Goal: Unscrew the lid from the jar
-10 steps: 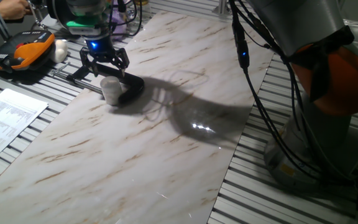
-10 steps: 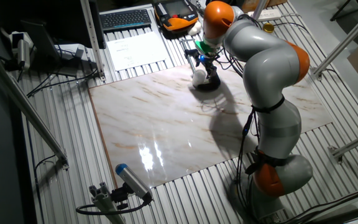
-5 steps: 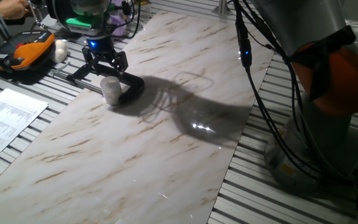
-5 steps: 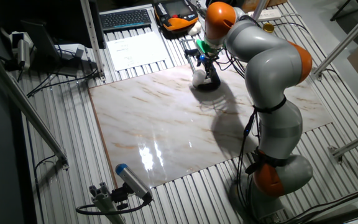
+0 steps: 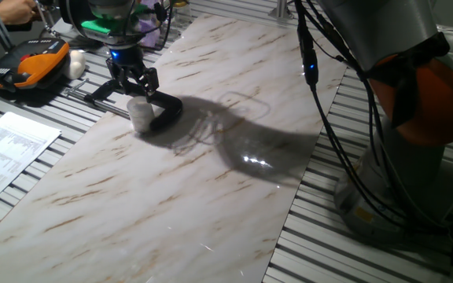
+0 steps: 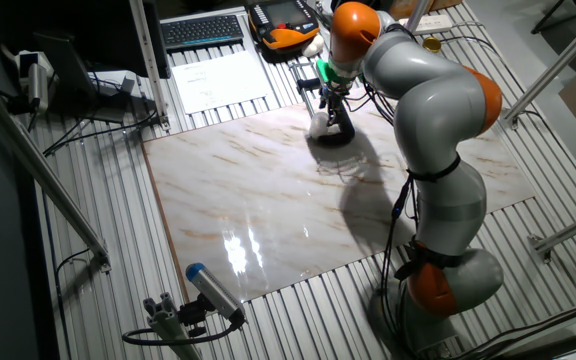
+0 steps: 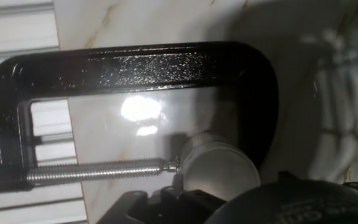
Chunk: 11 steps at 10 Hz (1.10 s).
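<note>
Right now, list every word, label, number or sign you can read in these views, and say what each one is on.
No text is readable in any view.
Printed sheet beside the marble table: rows of print, too small to read.
Orange-and-black handheld unit: its markings are too blurred to read.
Jar, lid and black C-clamp: no label or lettering visible.

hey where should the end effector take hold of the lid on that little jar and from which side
Grip the lid by its round rim, coming straight down from above. The jar stands upright, pinned in a black C-clamp, so only the top is open. The end effector already hovers over it.
</note>
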Available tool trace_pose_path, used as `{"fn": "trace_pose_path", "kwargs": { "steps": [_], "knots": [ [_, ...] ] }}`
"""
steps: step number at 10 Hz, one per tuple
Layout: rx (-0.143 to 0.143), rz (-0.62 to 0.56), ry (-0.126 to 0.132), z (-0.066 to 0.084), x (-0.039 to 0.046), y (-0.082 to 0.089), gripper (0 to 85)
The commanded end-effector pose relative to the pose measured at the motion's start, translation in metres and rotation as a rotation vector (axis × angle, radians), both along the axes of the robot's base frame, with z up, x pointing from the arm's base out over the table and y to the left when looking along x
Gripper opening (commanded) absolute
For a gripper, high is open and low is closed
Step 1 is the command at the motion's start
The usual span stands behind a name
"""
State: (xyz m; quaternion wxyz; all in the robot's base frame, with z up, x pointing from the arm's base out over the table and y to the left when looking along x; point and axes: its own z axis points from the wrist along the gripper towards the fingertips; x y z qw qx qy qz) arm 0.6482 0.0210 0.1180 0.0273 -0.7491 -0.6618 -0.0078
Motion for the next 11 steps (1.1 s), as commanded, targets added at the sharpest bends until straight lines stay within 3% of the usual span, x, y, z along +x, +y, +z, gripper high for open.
{"fn": "trace_pose_path", "kwargs": {
  "steps": [1, 10, 11],
  "knots": [
    [0.001, -0.562, -0.004, -0.0002, 0.0, 0.0002, 68.0],
    [0.022, -0.571, 0.002, -0.0005, 0.0003, 0.0005, 68.0],
    [0.015, -0.547, 0.016, -0.0006, 0.0002, 0.0004, 68.0]
  ]
}}
